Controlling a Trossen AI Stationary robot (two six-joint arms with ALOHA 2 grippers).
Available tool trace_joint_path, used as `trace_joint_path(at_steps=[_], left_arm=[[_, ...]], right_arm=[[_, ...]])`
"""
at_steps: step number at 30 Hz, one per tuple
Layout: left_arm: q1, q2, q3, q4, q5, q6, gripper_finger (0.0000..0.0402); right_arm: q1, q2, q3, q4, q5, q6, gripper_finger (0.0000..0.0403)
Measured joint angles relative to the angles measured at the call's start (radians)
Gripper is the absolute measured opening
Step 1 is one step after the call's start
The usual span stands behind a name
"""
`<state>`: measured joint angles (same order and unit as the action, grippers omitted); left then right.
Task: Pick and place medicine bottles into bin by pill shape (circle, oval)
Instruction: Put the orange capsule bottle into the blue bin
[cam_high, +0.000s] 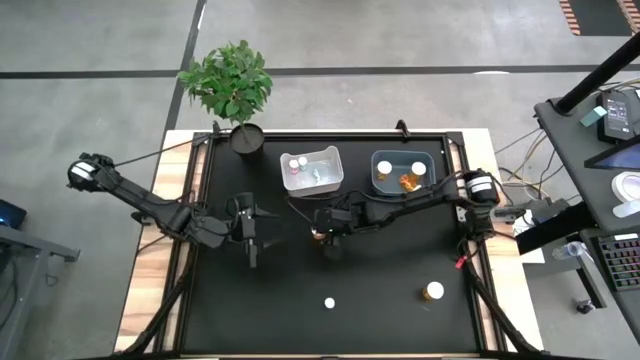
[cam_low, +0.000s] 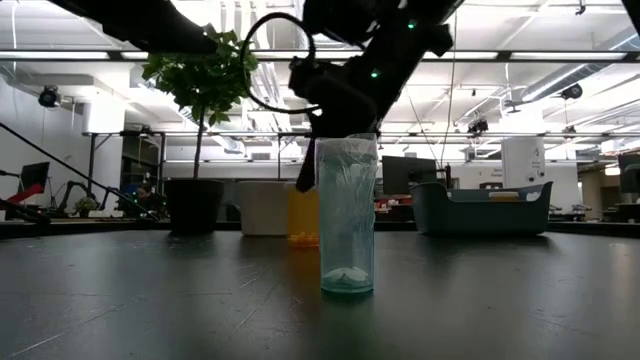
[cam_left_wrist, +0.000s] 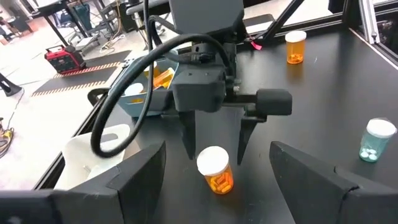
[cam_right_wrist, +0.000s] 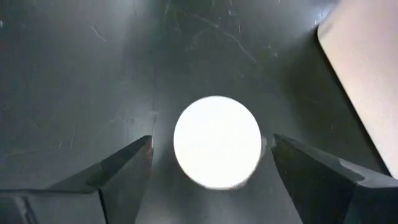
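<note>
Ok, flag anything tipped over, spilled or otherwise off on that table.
Nothing stands out. The amber bottle stands upright between the right gripper's open fingers, the two loose bottles stand upright, and no pills lie on the table.

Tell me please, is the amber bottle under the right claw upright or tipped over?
Upright: the amber bottle stands cap-up on the table between open fingers.

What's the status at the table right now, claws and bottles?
Right claw open, straddling an upright amber bottle mid-table. Left claw open, idle alongside. Clear bottle and another amber bottle wait near front. Nothing blocking.
</note>
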<state>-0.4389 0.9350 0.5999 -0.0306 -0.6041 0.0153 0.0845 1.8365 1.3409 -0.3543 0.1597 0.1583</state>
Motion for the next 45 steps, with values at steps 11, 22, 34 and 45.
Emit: trace_joint_path(at_steps=[11,22,34,45], left_arm=[[0.000,-0.003,0.000,0.000,0.000,0.002,0.0270],[0.000,-0.003,0.000,0.011,-0.001,0.002,0.0270],[0.000,-0.003,0.000,0.027,-0.002,-0.007,0.0270],[0.000,-0.003,-0.001,0.085,-0.004,-0.010,0.0270]], right_arm=[[0.000,0.026,0.027,0.000,0.001,-0.012,0.0252],[0.000,0.026,0.027,0.000,0.001,-0.011,0.0205],[0.000,-0.086,0.026,-0.227,0.104,-0.003,0.0214],[-0.011,-0.405,-0.035,-0.380,0.181,0.072,0.0214]])
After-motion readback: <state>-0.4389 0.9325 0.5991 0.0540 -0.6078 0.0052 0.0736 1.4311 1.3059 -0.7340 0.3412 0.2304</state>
